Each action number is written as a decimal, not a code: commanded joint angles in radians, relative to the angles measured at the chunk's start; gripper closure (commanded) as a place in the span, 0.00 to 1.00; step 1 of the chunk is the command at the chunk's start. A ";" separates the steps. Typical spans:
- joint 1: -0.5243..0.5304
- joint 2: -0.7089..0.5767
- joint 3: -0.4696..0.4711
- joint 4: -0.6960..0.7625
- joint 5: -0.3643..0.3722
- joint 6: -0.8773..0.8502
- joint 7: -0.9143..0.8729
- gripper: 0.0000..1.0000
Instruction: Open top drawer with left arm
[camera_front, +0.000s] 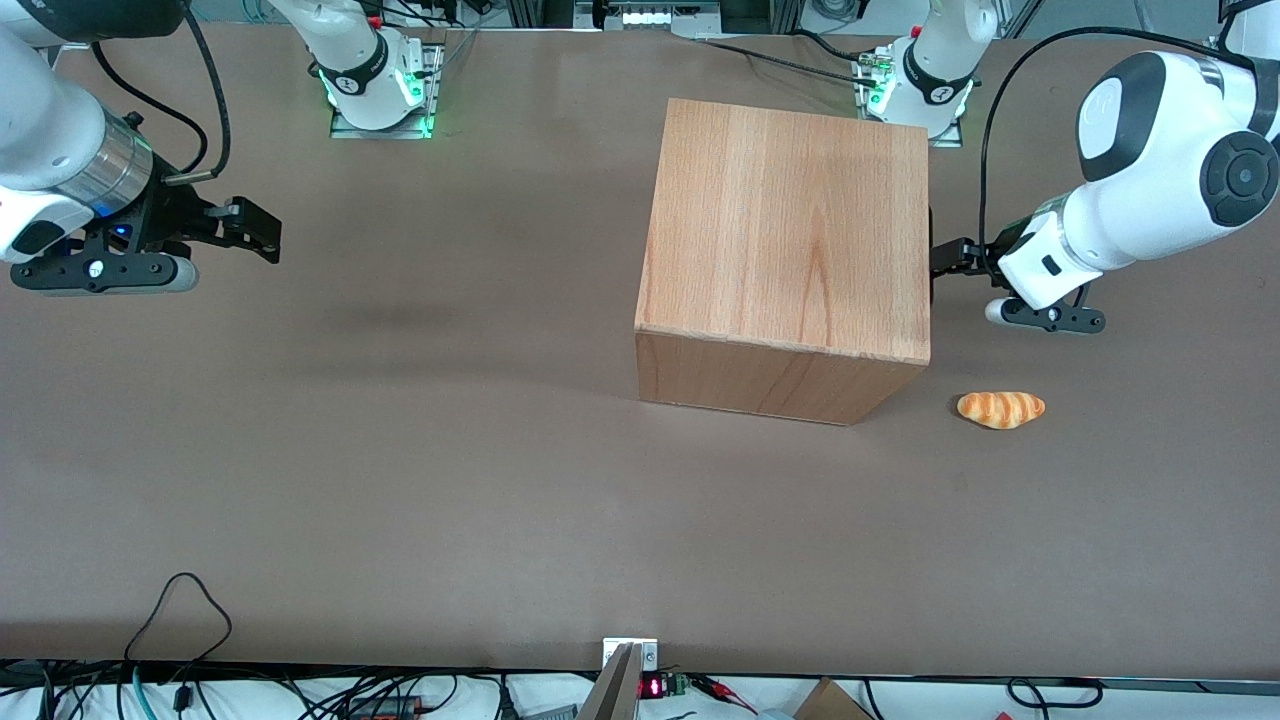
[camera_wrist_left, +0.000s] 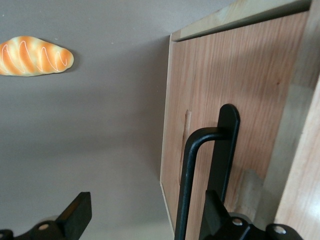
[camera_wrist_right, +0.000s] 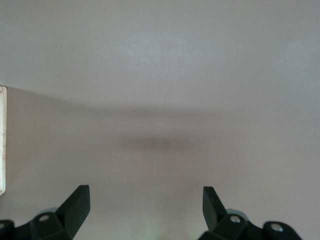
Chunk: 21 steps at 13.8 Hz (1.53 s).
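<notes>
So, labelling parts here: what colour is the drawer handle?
Black; the handle shows best in the left wrist view, between the open gripper fingers.

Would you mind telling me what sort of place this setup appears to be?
Probably a robotics lab: a brown table, a wooden cabinet, a toy bread roll, cables along the edges, and the left arm with its open tool at the drawer handle.

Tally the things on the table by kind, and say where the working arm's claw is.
Wooden cabinet: 1
Bread roll: 1
Total: 2
The left arm's claw is open at the cabinet's drawer front, by the black handle.
</notes>
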<state>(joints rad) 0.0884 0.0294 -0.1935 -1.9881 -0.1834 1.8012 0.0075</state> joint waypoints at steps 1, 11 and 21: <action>0.004 -0.032 -0.004 -0.049 -0.036 0.029 0.017 0.00; 0.007 -0.013 -0.004 -0.072 -0.036 0.043 0.080 0.00; 0.014 0.020 -0.003 -0.086 -0.065 0.043 0.127 0.00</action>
<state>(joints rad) 0.0996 0.0504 -0.1926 -2.0653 -0.2138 1.8303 0.1059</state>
